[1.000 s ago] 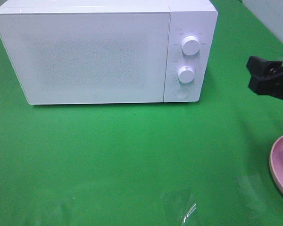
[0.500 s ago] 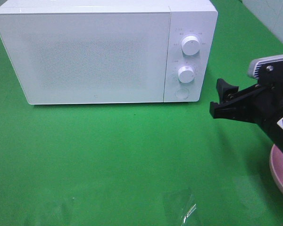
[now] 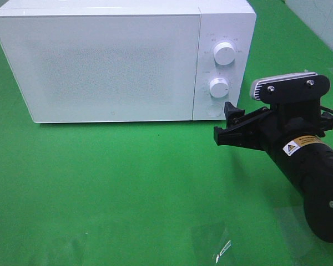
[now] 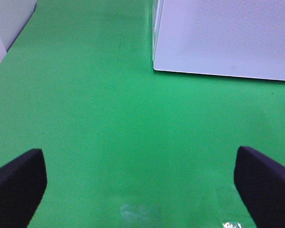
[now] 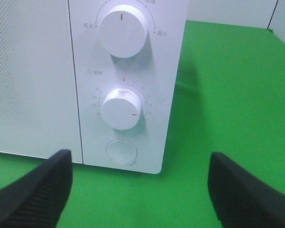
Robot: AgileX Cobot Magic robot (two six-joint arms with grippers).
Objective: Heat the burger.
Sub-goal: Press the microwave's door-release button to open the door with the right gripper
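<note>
The burger is out of view. The white microwave stands at the back with its door shut. Its panel carries an upper knob, a lower knob and a round button. My right gripper is open and empty, low over the cloth just right of the panel's bottom corner. In the right wrist view the gripper faces the round button, with both fingers apart from the panel. My left gripper is open and empty over the green cloth, near the microwave's left front corner.
A green cloth covers the table. A scrap of clear plastic lies near the front edge and also shows in the left wrist view. A pale wall borders the back right.
My right arm has moved left from the right edge towards the microwave's control panel. It now covers the pink plate that showed at the right edge. The microwave has not moved.
</note>
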